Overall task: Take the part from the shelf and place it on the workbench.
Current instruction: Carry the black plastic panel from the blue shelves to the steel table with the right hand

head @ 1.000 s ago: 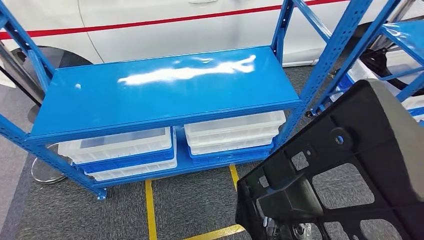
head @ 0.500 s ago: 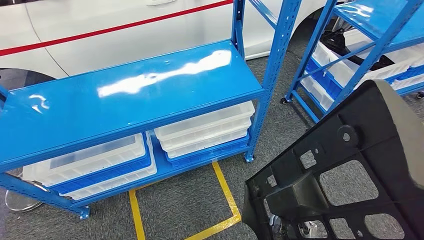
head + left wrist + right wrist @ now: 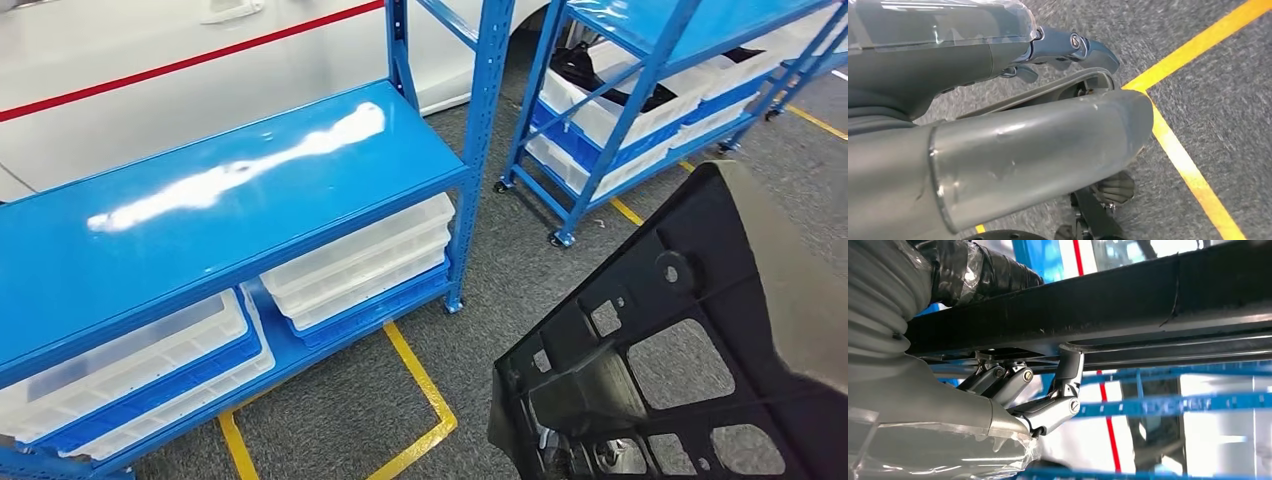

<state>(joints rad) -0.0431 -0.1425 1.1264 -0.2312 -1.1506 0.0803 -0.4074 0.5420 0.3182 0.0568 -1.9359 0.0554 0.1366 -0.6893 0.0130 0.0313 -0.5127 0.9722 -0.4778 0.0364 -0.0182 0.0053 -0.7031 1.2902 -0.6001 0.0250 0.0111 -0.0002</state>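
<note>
The black part [image 3: 690, 350] is held up at the robot's right, above the grey floor [image 3: 500, 250] and apart from the blue shelf [image 3: 220, 210]. The right hand [image 3: 1038, 400] grips the part's edge from below with curled fingers. The left hand [image 3: 1013, 145] hangs over the floor near a yellow line [image 3: 1193, 175]; it is open.

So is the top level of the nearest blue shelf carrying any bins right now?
No, the nearest blue shelf's top level is bare and glossy; the white bins sit on the level below it.

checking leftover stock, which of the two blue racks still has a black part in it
The far rack at upper right: a black part lies among its white bins. The near rack has a bare top shelf and white bins below.
</note>
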